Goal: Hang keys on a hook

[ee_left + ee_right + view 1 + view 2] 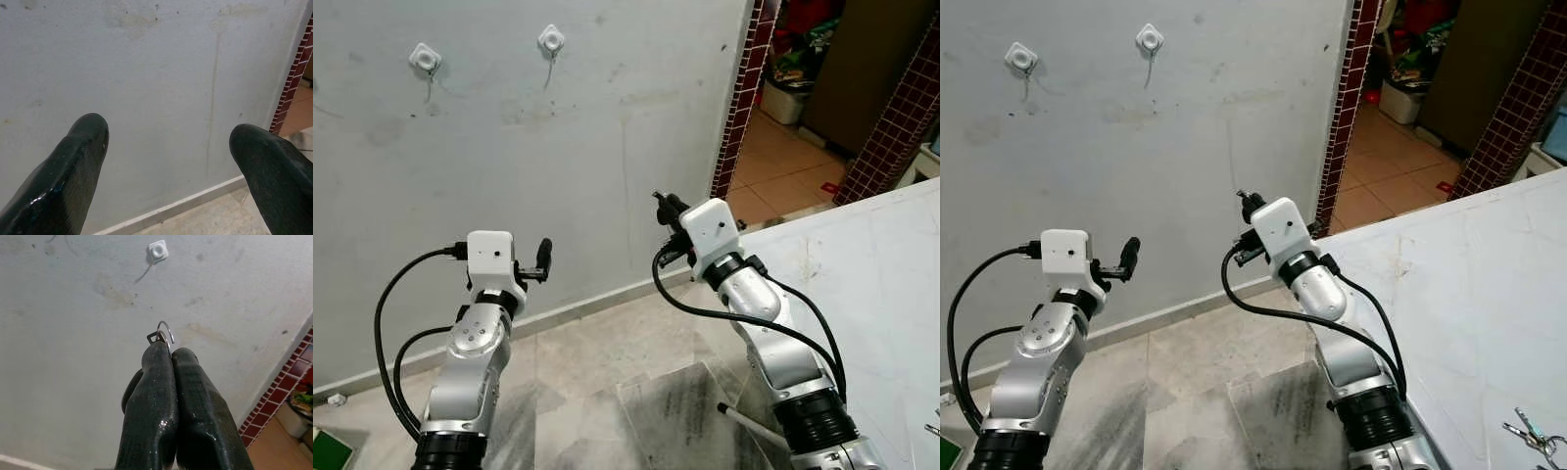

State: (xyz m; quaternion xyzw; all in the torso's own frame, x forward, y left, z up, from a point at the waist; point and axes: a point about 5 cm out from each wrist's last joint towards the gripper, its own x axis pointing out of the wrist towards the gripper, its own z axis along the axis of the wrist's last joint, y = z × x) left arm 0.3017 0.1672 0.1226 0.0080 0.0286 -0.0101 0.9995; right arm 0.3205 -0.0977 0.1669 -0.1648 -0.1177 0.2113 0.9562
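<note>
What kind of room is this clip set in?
Probably a home hallway or entry area: a bare grey wall with two white hooks, a marble-tiled floor, and a brick-edged doorway leading to another room.

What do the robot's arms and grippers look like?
Both arms are shiny silver with rounded joints, black rings and looping black cables. Each wrist carries a white boxy block. The left gripper and right gripper each have two long, glossy black fingers.

Most of the key ring [165, 334] is hidden between the pressed-together fingers of the right hand [171, 352] (a wire loop and a dark tab poke out). A bunch of keys [1535, 436] on the table [1489, 284] is cut off by the picture's edge.
</note>
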